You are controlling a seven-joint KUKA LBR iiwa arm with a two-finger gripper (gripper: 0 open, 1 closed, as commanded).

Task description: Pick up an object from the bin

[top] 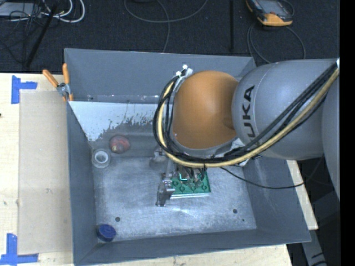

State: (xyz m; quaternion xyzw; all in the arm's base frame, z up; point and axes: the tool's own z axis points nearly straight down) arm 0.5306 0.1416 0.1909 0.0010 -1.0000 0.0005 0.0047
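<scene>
end effector hangs low over the middle of the bin; clenched or released, cannot tell.

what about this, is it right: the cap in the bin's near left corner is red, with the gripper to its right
No: in the camera view the cap in the bin's near left corner is blue, with the gripper to its right.

Looked like a robotics lab: KUKA arm w/ orange wrist cover over a grey metal bin. Loose cables and orange-trimmed devices lay on dark carpet behind it.
</scene>
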